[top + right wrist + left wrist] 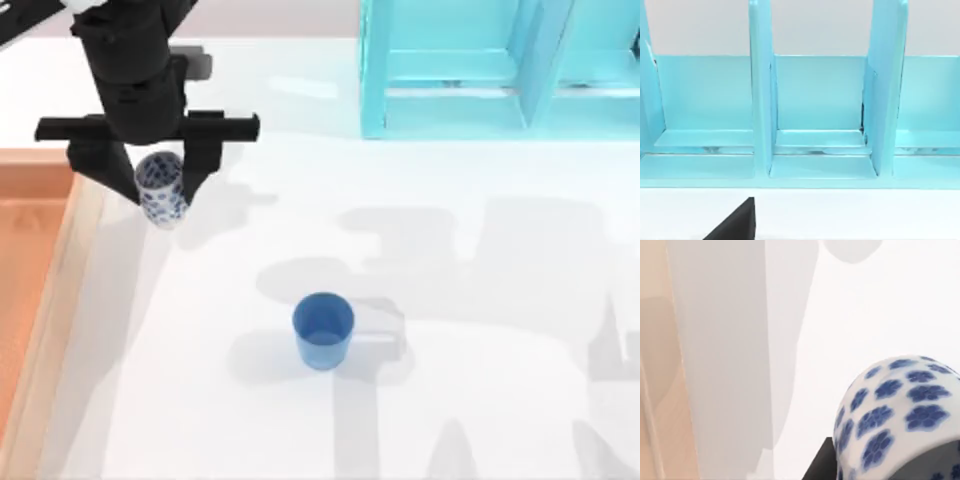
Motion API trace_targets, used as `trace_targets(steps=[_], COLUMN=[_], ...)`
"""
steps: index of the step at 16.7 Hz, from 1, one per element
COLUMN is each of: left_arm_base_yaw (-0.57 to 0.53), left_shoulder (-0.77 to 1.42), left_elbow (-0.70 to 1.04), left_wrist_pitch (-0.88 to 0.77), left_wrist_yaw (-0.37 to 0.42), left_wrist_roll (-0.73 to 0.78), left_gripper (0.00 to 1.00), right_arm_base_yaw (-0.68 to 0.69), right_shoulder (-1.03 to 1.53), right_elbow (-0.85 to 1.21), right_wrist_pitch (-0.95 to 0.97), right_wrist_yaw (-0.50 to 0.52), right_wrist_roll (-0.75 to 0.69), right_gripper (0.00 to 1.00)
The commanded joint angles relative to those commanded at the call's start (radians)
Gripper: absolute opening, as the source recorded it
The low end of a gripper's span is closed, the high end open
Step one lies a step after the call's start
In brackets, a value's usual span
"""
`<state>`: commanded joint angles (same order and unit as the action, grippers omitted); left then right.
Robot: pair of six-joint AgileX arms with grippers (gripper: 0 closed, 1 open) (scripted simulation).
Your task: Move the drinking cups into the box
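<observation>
Two drinking cups are in sight: my left hand (160, 185) is clenched around the slim white cup with the blue flower pattern (160, 190), tilted and held near the surface's left edge toward its far side, just beside the raised rim of the one orange-brown box (60, 270) but not over it. The single plain blue cup (323, 330) stands upright and alone on the white surface (480, 330) near its middle, well apart from the box. One turquoise cabinet (500, 70) sits at the far edge toward the right; whether my right hand's fingers are parted I cannot tell.
</observation>
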<state>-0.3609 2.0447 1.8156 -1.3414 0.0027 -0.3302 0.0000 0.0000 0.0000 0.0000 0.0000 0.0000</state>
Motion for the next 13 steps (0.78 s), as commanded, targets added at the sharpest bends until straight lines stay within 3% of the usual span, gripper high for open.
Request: trace_targets(steps=[5, 13], left_arm_base_yaw=[0.054, 0.472], left_shoulder=[-0.051, -0.41], left_elbow=[-0.048, -0.364], left_wrist_pitch=[0.0, -0.015], left_wrist_yaw=[0.003, 0.012], left_wrist_roll=[0.06, 0.473], left_gripper=[0.0, 0.0], right_arm_base_yaw=[0.0, 0.0], right_shoulder=[0.0, 0.0], right_elbow=[0.0, 0.0], right_wrist_pitch=[0.0, 0.0], right_wrist_yaw=[0.0, 0.0], right_wrist_roll=[0.0, 0.0], right_gripper=[1.0, 1.0])
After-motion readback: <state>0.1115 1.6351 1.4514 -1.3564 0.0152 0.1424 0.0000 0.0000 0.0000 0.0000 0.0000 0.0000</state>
